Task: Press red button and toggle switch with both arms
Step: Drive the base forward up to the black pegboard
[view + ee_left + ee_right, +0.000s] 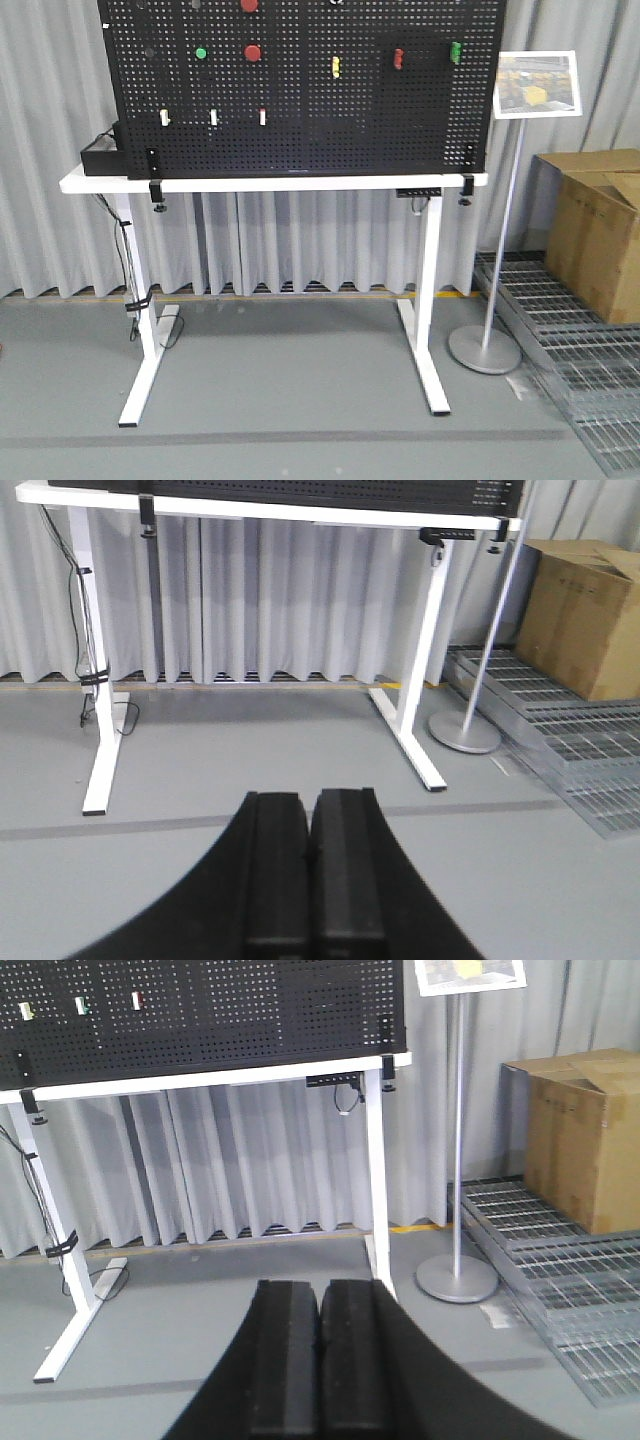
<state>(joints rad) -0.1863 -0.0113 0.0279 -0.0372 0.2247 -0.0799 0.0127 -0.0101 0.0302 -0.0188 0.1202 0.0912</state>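
Note:
A black pegboard (300, 130) stands on a white table (270, 182). Two alike red round buttons show on it: one (253, 52) next to a green button (201, 53), the other (249, 4) cut by the top edge. I cannot tell which is the bigger. The toggle switch is too small to make out. My left gripper (310, 796) is shut and empty, low over the grey floor, well short of the table. My right gripper (320, 1285) is also shut and empty, low and far from the board (200, 1010). Neither arm shows in the front view.
The board also carries three white rockers (213, 117), a yellow part (336, 67) and small red (398, 58) and green (455, 52) parts. Right of the table stand a sign post (500, 250), a cardboard box (600, 235) and a metal floor grate (570, 340). Cables hang by the left table leg (130, 290).

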